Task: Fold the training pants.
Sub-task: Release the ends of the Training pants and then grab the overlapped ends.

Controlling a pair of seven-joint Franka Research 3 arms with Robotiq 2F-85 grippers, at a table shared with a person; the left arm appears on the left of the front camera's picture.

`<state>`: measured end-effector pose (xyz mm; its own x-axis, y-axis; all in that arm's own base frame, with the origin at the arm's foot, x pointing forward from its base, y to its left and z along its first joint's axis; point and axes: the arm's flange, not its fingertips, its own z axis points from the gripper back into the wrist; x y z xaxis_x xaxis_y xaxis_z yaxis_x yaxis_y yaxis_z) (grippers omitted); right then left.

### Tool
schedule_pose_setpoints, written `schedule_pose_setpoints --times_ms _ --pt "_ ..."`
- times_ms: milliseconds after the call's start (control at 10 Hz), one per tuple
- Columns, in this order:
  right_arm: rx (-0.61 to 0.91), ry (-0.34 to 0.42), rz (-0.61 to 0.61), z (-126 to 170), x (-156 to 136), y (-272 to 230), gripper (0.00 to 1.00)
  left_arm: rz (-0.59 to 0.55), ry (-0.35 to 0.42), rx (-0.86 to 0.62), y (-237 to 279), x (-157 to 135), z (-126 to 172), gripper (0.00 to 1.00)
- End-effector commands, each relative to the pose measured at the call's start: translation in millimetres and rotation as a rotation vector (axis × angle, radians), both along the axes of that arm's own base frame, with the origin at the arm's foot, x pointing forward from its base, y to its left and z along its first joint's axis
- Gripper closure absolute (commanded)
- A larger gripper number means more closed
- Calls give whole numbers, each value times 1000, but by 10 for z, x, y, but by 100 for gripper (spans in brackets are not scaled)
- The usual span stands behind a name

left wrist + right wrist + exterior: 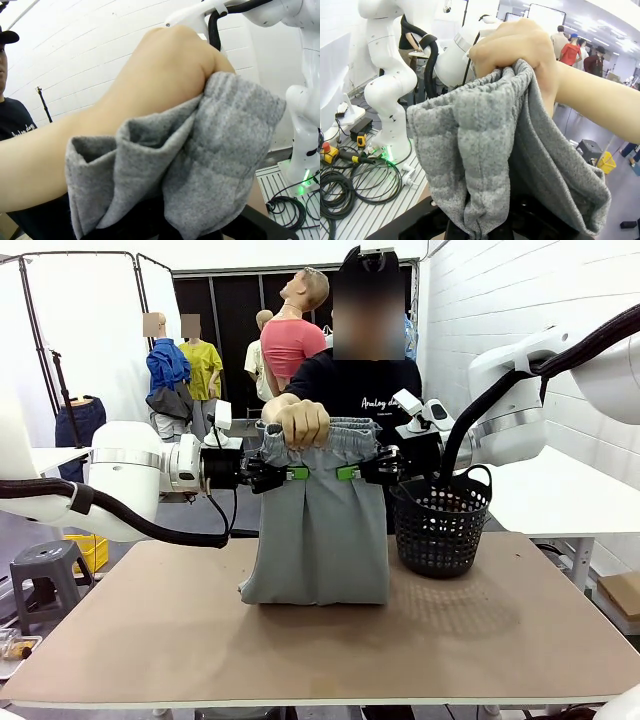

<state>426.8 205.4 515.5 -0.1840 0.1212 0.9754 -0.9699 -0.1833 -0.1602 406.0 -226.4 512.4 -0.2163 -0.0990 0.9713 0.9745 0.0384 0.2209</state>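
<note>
White walls stand behind a big brown table [320, 640], and the front view shows its whole top. Two white robot arms reach in, one from each side. One pair of grey training pants [320, 540] hangs between them. The leg ends rest on the table and the waistband is up high. Just to the right of the pants, one black basket [440, 525] sits on the table.

The left gripper [285, 473] has its fingers clenched on the left edge of the pants, just under the waistband. The right gripper [358, 472] pinches the right edge the same way. One hand [300, 422] of the person grabs the waistband from above, near its left end.

The left wrist view shows that hand up close as a fist bunching the grey cloth. The right wrist view shows it from the other side, with the ribbed waistband folded over. Black cables [350, 185] lie low on the left there. In both wrist views the cloth drapes over the fingers and hides them.
</note>
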Motion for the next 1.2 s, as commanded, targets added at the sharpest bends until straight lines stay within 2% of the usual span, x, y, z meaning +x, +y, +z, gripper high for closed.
schedule_pose_setpoints --times_ms 0,1000,1100 --pt "21 5 2 -1 -28 1 100 6 -8 -2 0 -7 42 100" --pt "21 5 2 -1 -28 1 100 6 -8 -2 0 -7 42 100" --pt "0 0 0 0 0 0 96 0 0 0 0 0 0 97"
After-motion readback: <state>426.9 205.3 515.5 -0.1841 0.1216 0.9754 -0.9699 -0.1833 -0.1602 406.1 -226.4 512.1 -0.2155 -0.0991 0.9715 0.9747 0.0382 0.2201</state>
